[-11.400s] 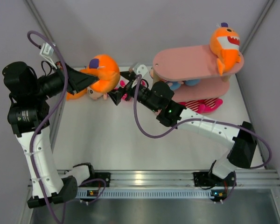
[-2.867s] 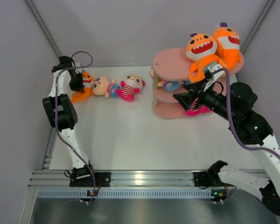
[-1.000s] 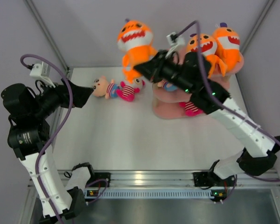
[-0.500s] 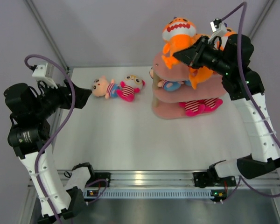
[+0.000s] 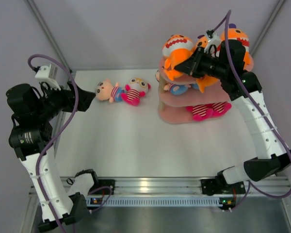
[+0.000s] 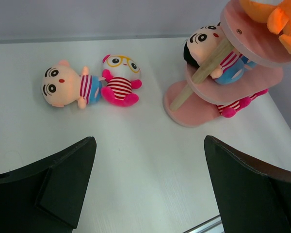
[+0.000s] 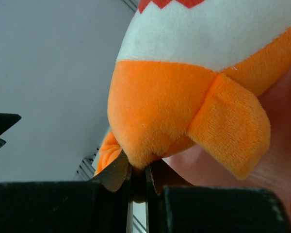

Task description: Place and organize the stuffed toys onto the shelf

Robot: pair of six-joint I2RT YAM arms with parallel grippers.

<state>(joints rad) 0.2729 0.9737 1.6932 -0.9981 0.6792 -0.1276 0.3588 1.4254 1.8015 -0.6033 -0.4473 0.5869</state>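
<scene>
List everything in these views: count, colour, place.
Shark plushes: three, orange, shelf's top tier.
Table dolls: two, one striped-and-blue, one pink, lying side by side, far left.
Shelf dolls: four, two blue on the middle tier, two pink-striped on the bottom.
Shelf: one, pink, far right.
Table: one, white.
Left gripper: black, open, empty.
Right gripper: black, shut on the leftmost shark plush.

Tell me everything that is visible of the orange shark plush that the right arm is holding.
The orange shark plush looks like soft fleece, with white belly, red mouth, white teeth and stubby fins. It stands upright over the left end of the pink three-tier shelf's top board. The right arm's shut fingers pinch its lower edge.
</scene>
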